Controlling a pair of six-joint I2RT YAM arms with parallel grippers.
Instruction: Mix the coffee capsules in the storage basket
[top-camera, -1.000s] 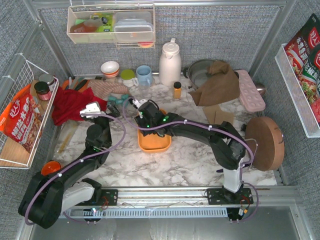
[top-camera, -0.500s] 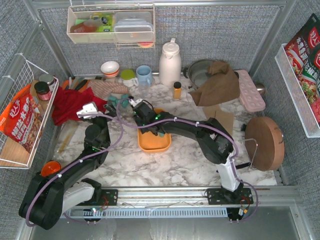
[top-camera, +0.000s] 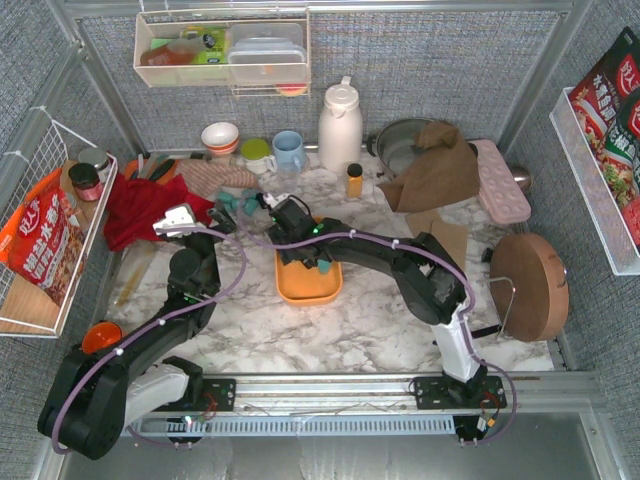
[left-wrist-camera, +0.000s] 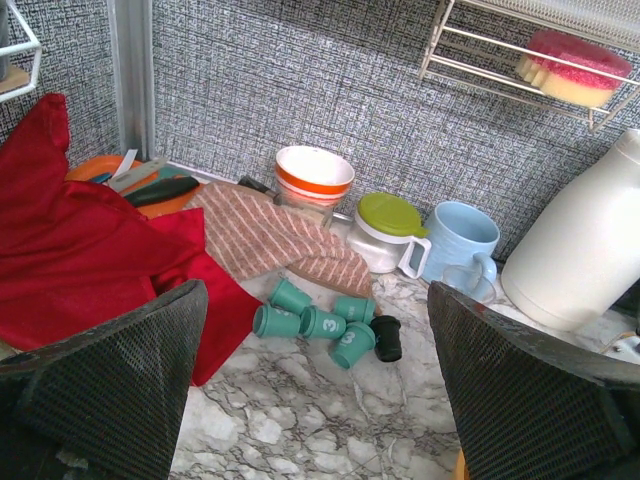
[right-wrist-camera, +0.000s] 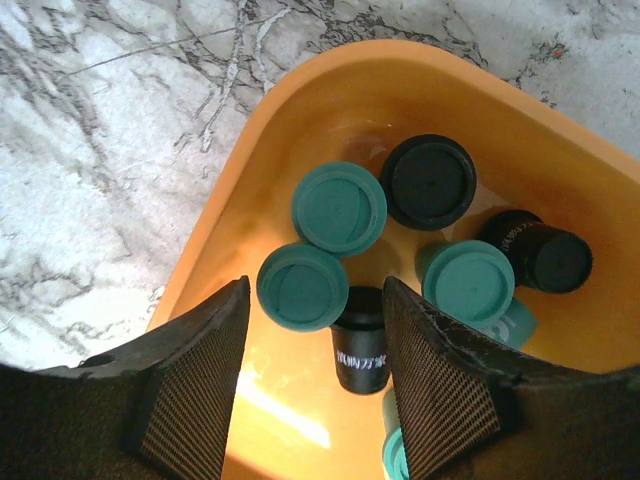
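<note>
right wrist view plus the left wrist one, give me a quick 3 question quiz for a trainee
1. True or false: every one of the coffee capsules in the storage basket is teal.
2. The loose capsules near the striped cloth lie: A on the table; B in the storage basket; C in the left gripper.
3. Fill in: the left gripper is ____.
Key: 1 false, some are black; 2 A; 3 open.

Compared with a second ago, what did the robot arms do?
The right gripper slid slightly toward the far-left end of the storage basket, its elbow swinging in leftward. Its jaws stand open over the coffee capsules. The left gripper nudged a bit left, open and empty. The capsules on the table stayed put.
</note>
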